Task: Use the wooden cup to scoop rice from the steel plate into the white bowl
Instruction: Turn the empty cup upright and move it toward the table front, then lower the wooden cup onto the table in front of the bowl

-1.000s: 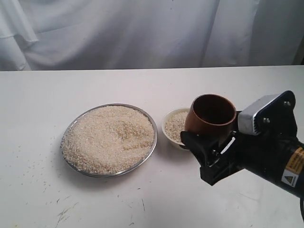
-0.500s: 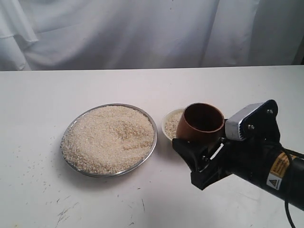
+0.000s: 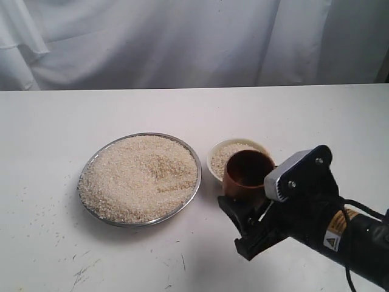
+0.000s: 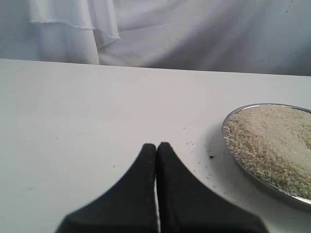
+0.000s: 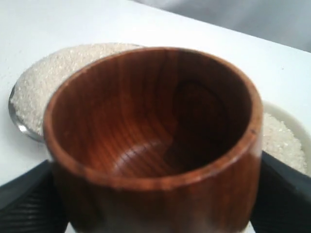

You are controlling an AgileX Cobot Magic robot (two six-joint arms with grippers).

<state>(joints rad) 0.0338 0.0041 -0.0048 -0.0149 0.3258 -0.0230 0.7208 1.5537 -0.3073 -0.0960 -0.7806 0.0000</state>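
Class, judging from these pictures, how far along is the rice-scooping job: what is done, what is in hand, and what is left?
Done: some rice lies in the white bowl. In hand: the right gripper grips the wooden cup, upright and empty, near the bowl. Left: the steel plate is heaped full, but the bowl is well filled, so only setting the cup down likely remains. The left gripper is shut and holds nothing.

Off-white, granular speckle recorded for the rice (image 3: 140,176). Shiny grey noted on the steel plate (image 3: 146,224); cream-white on the white bowl (image 3: 211,165). The wooden cup (image 5: 146,145) is seen reddish-brown, banded with darker grain. The desk (image 3: 61,121): white, flecked with dark scuffs. Black jaws, silver-grey casing and a yellow label observed on the right gripper (image 3: 246,198).
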